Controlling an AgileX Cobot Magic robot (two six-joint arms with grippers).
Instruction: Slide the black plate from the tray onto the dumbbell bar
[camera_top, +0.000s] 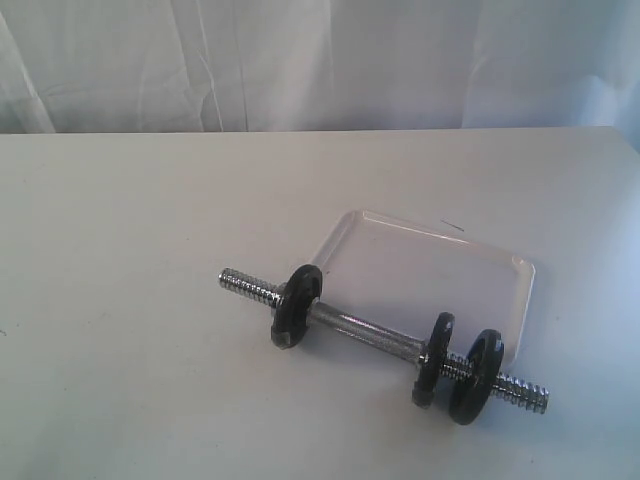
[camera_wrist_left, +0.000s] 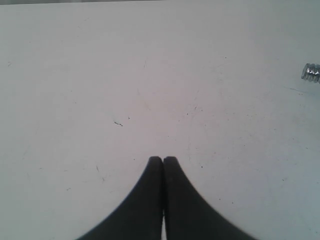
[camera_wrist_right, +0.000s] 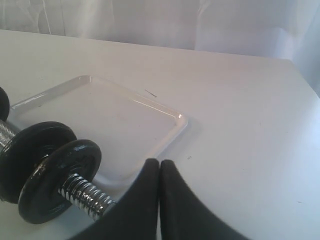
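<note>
Black plate: the black plate (camera_top: 476, 376) stands on edge, threaded onto the right-hand end of the dumbbell bar (camera_top: 365, 328), outermost of the two discs there and off the tray.
Dumbbell bar: lies slantwise on the tabletop (camera_top: 130, 300) along the near side of the tray (camera_top: 430, 275); bare coarse thread shows past the discs at both ends.
Other discs: an inner disc (camera_top: 434, 358) sits just beside the black plate with a narrow gap between them; a third disc (camera_top: 296, 305) rides near the bar's left end, by the tray's near corner.
Tray: white and glossy, flat on the tabletop behind the bar.
Left gripper: the left gripper (camera_wrist_left: 163, 159) is over bare tabletop, jaws closed tip to tip on nothing; the bar's threaded tip (camera_wrist_left: 311, 72) shows at the frame edge, well apart.
Right gripper: the right gripper (camera_wrist_right: 159, 161) is near the bar's right end, jaws pressed together and holding nothing, clear of the black plate (camera_wrist_right: 60, 180).
Backdrop: a white curtain (camera_top: 300, 60) hangs behind the tabletop.
</note>
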